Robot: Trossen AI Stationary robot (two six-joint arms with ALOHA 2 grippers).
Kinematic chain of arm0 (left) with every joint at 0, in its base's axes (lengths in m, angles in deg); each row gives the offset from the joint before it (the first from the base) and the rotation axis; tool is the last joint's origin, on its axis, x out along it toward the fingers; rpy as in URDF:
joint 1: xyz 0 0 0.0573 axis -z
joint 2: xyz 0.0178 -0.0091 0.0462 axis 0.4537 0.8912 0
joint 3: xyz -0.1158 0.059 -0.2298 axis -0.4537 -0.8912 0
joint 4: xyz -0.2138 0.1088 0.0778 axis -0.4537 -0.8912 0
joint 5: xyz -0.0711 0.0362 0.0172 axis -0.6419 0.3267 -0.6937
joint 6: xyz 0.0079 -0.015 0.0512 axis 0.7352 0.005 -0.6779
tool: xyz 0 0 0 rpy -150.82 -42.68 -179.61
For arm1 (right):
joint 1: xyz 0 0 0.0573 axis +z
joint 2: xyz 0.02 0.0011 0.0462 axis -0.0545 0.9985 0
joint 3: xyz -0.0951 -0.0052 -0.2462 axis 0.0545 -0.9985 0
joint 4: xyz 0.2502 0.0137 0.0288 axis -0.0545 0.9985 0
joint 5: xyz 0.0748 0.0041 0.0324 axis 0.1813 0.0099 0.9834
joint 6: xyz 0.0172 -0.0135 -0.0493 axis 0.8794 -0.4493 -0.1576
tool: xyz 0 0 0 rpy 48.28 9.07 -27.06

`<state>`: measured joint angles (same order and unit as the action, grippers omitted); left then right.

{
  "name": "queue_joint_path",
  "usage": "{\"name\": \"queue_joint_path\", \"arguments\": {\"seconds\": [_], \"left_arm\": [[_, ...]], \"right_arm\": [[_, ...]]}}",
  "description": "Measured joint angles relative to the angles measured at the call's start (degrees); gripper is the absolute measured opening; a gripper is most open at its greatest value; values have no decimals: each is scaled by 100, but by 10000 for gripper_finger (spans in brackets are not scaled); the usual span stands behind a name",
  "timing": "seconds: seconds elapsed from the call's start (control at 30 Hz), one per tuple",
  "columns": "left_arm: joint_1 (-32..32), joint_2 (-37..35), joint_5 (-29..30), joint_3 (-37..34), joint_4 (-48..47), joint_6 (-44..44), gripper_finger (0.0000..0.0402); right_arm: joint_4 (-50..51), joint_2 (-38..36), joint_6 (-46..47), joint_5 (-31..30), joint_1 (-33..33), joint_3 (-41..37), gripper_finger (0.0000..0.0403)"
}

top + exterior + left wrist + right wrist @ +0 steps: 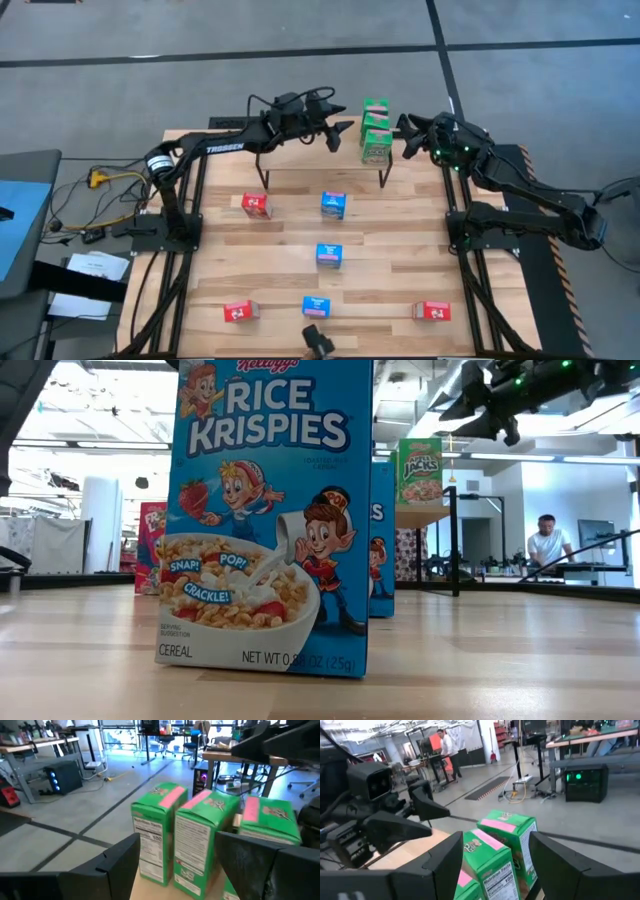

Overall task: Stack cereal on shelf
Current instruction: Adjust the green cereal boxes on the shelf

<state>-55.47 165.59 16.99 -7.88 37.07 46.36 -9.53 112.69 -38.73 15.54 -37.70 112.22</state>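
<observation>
Three green cereal boxes [375, 131] stand upright in a row on the right end of the shelf [345, 158] at the table's far edge. In the left wrist view the green boxes [200, 837] rest by their bottoms on the shelf's wood top [145, 887]. My left gripper [347, 130] hovers open just left of them, pointing level at them. My right gripper [405, 138] hovers open just right of them, seen also in the low view [470, 415]. Three blue boxes [329, 255] and three red boxes [256, 205] stand on the table.
A blue box [270, 510] stands close to the low camera, near the table's front edge, and hides much of that view. Red boxes stand at the near left [239, 311] and near right [432, 311]. A person [547, 545] is in the room beyond the table.
</observation>
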Motion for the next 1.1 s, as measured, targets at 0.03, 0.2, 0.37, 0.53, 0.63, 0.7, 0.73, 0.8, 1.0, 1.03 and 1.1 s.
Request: {"name": "queue_joint_path", "arguments": {"seconds": [0.03,0.2,0.37,0.53,0.63,0.7,0.73,0.8,1.0,1.03,1.1], "left_arm": [[-32,19,-2,85,-120,-14,242],[-197,92,30,246,-409,-99,242],[-287,200,-245,245,-485,269,242],[-284,312,-443,234,-549,486,242],[-241,388,-483,246,-465,613,242],[-222,408,-493,232,-515,637,242],[-202,416,-476,232,-502,633,242],[-182,440,-455,238,-391,630,242],[-159,446,-547,238,-392,795,242],[-151,446,-544,236,-391,799,242],[-126,446,-553,236,-366,799,242]], "right_arm": [[5,4,-8,2,-10,0,250],[36,4,-10,5,-7,0,250],[42,6,19,6,3,0,250],[22,99,21,-88,5,0,250],[-175,286,9,-213,-37,0,250],[-389,416,-11,-221,-90,0,250],[-515,483,-10,-223,-120,0,250],[-648,604,-12,-226,-161,0,250],[-726,809,-17,-246,-198,0,250],[-734,832,-17,-247,-198,0,250],[-760,874,-17,-247,-196,0,250]]}}
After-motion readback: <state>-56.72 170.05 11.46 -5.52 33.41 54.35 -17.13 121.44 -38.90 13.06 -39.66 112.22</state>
